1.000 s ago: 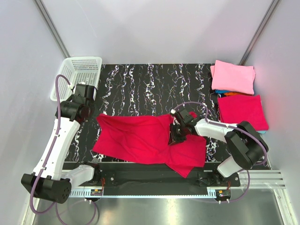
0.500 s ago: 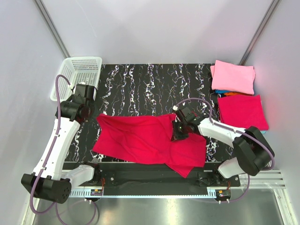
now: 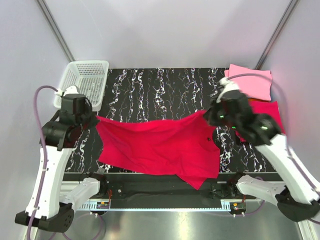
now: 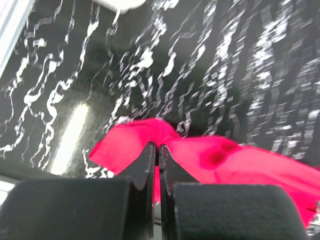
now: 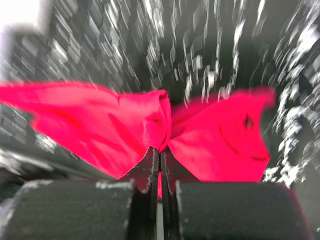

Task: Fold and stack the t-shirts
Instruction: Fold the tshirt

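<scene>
A crimson-red t-shirt point(image 3: 155, 145) is stretched across the black marbled table point(image 3: 150, 90), its far edge lifted and its near part resting on the table. My left gripper point(image 3: 94, 120) is shut on the shirt's left corner; the left wrist view shows red cloth point(image 4: 210, 155) pinched between the closed fingertips point(image 4: 150, 155). My right gripper point(image 3: 209, 115) is shut on the right corner, and in the right wrist view cloth point(image 5: 100, 120) fans out to both sides of the closed gripper point(image 5: 161, 150). Folded pink point(image 3: 255, 82) and red point(image 3: 272, 112) t-shirts lie at the right, partly behind my right arm.
A white mesh basket point(image 3: 87, 80) stands at the table's far left corner, just behind my left arm. The near hem of the spread shirt hangs over the table's front edge point(image 3: 197, 182). Grey walls enclose the table on three sides.
My right gripper closed on the shirt's edge, then rose and swung right and back. My left arm pulled left. The shirt's far edge is now drawn out between them.
</scene>
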### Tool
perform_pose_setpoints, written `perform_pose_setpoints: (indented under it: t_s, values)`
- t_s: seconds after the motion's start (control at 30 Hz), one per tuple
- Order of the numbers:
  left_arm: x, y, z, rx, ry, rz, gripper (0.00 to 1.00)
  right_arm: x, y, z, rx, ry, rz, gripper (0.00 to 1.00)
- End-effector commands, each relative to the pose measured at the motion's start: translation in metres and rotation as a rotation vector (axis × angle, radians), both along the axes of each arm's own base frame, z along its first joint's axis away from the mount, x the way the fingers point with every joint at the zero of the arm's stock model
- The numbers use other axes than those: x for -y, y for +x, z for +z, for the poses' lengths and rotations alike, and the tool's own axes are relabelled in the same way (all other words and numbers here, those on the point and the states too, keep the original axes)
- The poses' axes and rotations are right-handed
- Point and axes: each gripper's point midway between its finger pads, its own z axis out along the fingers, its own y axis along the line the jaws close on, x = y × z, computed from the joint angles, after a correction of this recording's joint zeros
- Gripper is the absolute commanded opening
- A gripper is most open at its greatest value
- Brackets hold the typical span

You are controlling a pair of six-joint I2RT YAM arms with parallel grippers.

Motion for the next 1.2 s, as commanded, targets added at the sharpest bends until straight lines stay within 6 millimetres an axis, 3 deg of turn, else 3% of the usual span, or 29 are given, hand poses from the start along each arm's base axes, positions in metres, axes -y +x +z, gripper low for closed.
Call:
perform_pose_setpoints:
  t_s: [0.0,0.1,0.2,0.33,0.4,0.43,0.5,0.53,0.57,0.6,0.63,0.7,0.73,0.77,0.8,0.83,0.87,0.9,0.93,0.97,1.0,1.03,1.1,1.17]
  values:
    - [0.0,-0.017,0.057,0.177,-0.039,-0.027,0.0,0.053,-0.025,0.061,0.107,-0.041,-0.121,0.0]
    - [0.004,-0.031,0.082,0.26,-0.076,-0.057,0.0,0.072,-0.038,0.105,0.207,-0.01,-0.148,0.0]
    - [0.006,-0.05,0.121,0.392,-0.111,-0.093,0.0,0.084,-0.045,0.135,0.285,0.009,-0.158,0.0]
    - [0.01,-0.054,0.142,0.453,-0.125,-0.124,0.0,0.087,-0.038,0.16,0.385,0.003,-0.151,0.0]
    - [0.014,-0.031,0.134,0.414,-0.123,-0.119,0.0,0.086,-0.021,0.16,0.409,-0.058,-0.172,0.0]
    - [0.016,-0.02,0.127,0.388,-0.118,-0.112,0.0,0.08,-0.001,0.151,0.383,-0.127,-0.193,0.0]
    - [0.024,0.022,0.102,0.309,-0.116,-0.102,0.0,0.069,0.025,0.144,0.381,-0.195,-0.202,0.0]
    - [0.026,0.036,0.094,0.289,-0.113,-0.091,0.0,0.058,0.047,0.131,0.352,-0.247,-0.206,0.0]
    - [0.031,0.066,0.078,0.243,-0.109,-0.083,0.0,0.05,0.062,0.133,0.361,-0.244,-0.207,0.0]
    - [0.034,0.079,0.07,0.219,-0.105,-0.083,0.0,0.059,0.08,0.127,0.341,-0.264,-0.24,0.0]
    - [0.035,0.094,0.063,0.196,-0.095,-0.071,0.0,0.044,0.102,0.109,0.286,-0.244,-0.186,0.0]
    - [0.041,0.132,0.051,0.157,-0.082,-0.068,0.0,0.048,0.135,0.104,0.283,-0.196,-0.197,0.0]
    - [0.04,0.142,0.049,0.148,-0.065,-0.057,0.0,0.06,0.158,0.089,0.242,-0.178,-0.205,0.0]
    - [0.038,0.154,0.048,0.147,-0.052,-0.052,0.0,0.064,0.173,0.091,0.25,-0.149,-0.207,0.0]
    - [0.039,0.167,0.06,0.172,-0.05,-0.051,0.0,0.067,0.185,0.086,0.241,-0.139,-0.205,0.0]
    - [0.04,0.186,0.045,0.13,-0.039,-0.049,0.0,0.076,0.205,0.069,0.195,-0.123,-0.203,0.0]
    - [0.04,0.197,0.042,0.121,-0.034,-0.056,0.0,0.08,0.216,0.078,0.216,-0.098,-0.205,0.0]
    - [0.036,0.21,0.058,0.157,-0.043,-0.054,0.0,0.084,0.226,0.078,0.218,-0.09,-0.209,0.0]
    - [0.038,0.225,0.044,0.124,-0.049,-0.065,0.0,0.083,0.238,0.068,0.196,-0.07,-0.184,0.0]
    - [0.036,0.23,0.047,0.124,-0.051,-0.064,0.0,0.095,0.246,0.08,0.224,-0.06,-0.203,0.0]
    - [0.031,0.235,0.064,0.163,-0.05,-0.059,0.0,0.099,0.25,0.083,0.234,-0.057,-0.202,0.0]
    - [0.03,0.239,0.065,0.165,-0.045,-0.058,0.0,0.098,0.253,0.085,0.237,-0.04,-0.179,0.0]
    - [0.023,0.241,0.078,0.194,-0.036,-0.056,0.0,0.108,0.25,0.101,0.275,-0.042,-0.187,0.0]
    - [0.019,0.229,0.097,0.229,-0.023,-0.06,0.0,0.111,0.234,0.121,0.317,-0.039,-0.181,0.0]
